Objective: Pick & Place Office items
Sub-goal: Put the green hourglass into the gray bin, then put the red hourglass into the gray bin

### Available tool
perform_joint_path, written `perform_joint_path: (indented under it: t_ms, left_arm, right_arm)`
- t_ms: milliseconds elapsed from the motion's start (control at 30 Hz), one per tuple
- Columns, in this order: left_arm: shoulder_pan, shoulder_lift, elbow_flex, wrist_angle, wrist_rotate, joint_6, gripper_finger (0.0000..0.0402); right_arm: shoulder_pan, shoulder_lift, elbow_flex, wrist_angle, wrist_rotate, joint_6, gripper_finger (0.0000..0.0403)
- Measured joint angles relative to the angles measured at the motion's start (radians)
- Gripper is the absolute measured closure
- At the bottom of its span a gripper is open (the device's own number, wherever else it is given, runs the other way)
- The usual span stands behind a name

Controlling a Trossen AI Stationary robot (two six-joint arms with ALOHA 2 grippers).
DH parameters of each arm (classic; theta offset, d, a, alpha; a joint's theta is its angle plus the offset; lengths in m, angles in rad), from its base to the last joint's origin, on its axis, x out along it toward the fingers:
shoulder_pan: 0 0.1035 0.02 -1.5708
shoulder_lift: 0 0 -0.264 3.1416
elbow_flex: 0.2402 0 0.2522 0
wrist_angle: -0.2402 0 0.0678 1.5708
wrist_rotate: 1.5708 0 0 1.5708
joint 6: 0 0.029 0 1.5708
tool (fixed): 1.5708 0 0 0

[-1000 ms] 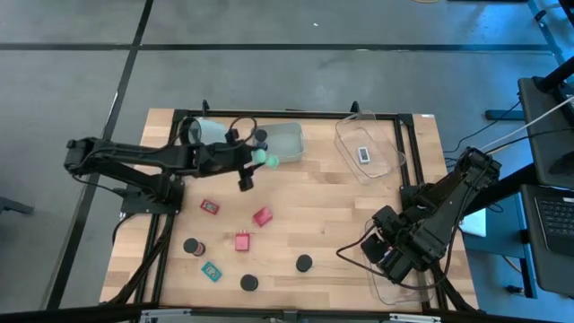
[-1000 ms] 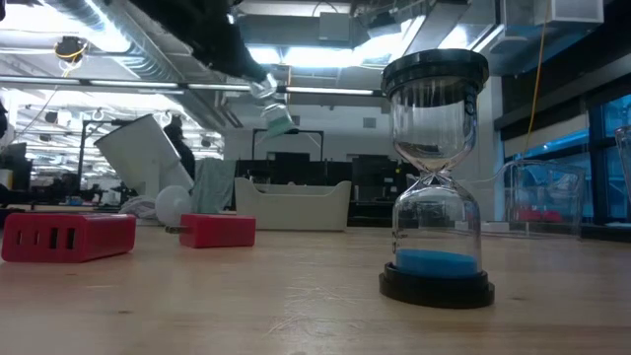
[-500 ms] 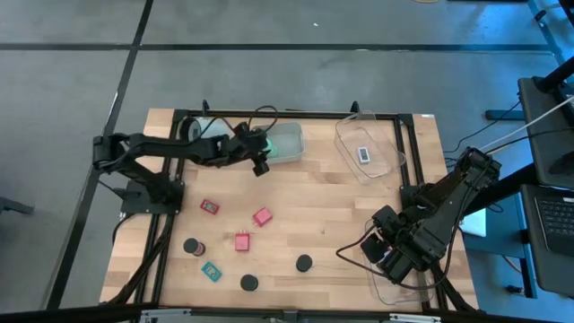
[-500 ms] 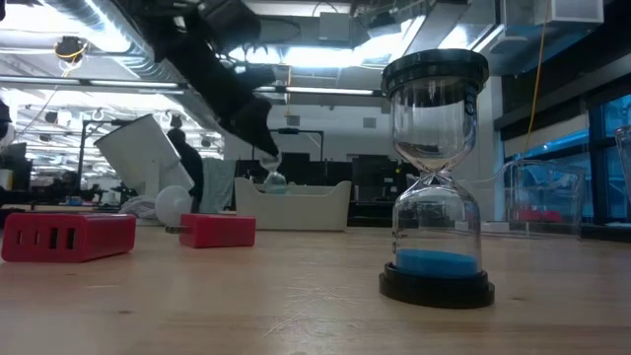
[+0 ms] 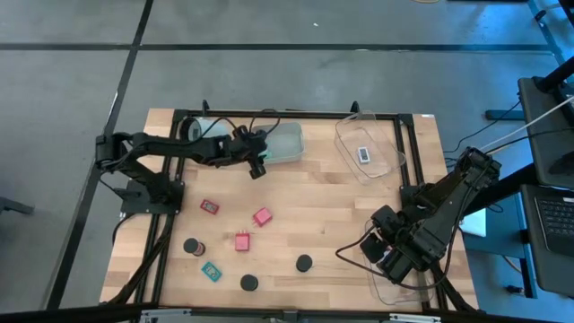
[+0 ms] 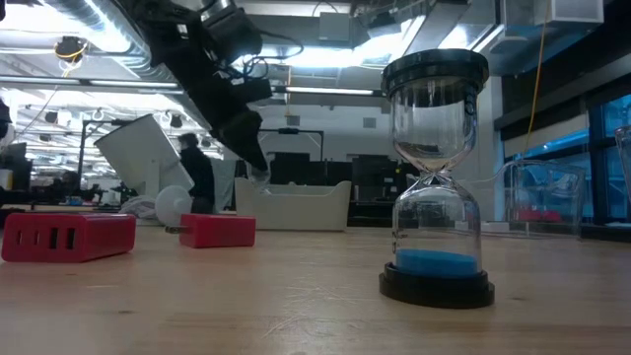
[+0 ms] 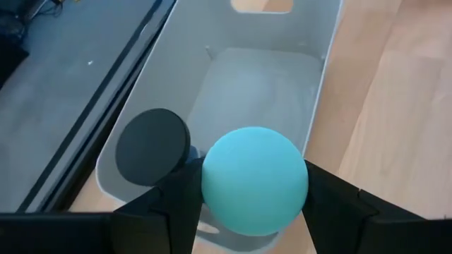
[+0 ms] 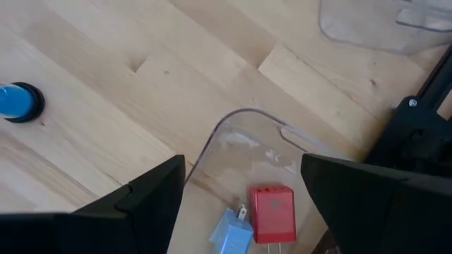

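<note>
Pale wood counter [image 5: 341,224] w/ black frame rails, grey floor around it; low view looks across it into a lab w/ ceiling lights.

L gripper [image 5: 257,163] is at the far side, just by the near-left corner of the grey tray [image 5: 285,142]. Wrist view: its fingers [image 7: 176,204] are clamped on a teal-capped sand timer, held over the tray's near rim; the tray's inside [image 7: 247,92] looks bare but for a black-capped item beside the timer. White cup-like cylinder [image 5: 203,131] lies just left of the tray.

R gripper [image 5: 392,254] hovers near-right, over a clear tray [image 8: 233,152] at the counter's near-right edge, fingers [image 8: 152,194] wide apart, nothing between them. In that tray: a red charger block [image 8: 273,214] and a pale blue plug [image 8: 229,231], side by side.

Second clear tray [image 5: 368,146] far right holds a small white rectangle [image 5: 363,154].

Loose items mid-counter: red block [image 5: 210,207], red block [image 5: 262,216], red block [image 5: 242,240], black cylinder [image 5: 192,246], teal rectangle [image 5: 212,271], black cap [image 5: 248,283], black cap [image 5: 304,264]. Low view shows the last as an hourglass [image 6: 436,177] w/ blue sand at its base, plus two red blocks to its left.
</note>
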Motion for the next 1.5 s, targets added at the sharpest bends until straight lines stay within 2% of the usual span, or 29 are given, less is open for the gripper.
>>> perform_joint_path:
  t_ms: [633,1100,1300,1400,1500]
  left_arm:
    - [0.0,0.0,0.0,-0.055,-0.022,-0.002,0.0198]
    - [0.0,-0.003,0.0,-0.033,-0.045,-0.009,0.0147]
    - [-0.014,-0.059,0.036,-0.044,-0.044,0.002,0.0121]
    - [-0.032,-0.106,0.078,-0.093,-0.017,-0.009,0.0117]
    - [-0.062,-0.163,0.114,-0.194,0.108,-0.076,0.0117]
  right_arm:
    - [0.0,0.0,0.0,0.0,0.017,-0.022,0.0117]
    - [0.0,0.0,0.0,0.004,0.016,-0.023,0.0117]
    - [0.0,0.0,0.0,0.006,0.006,-0.023,0.0117]
    - [0.0,0.0,0.0,0.006,0.006,-0.023,0.0117]
    - [0.0,0.0,0.0,0.006,0.006,-0.023,0.0117]
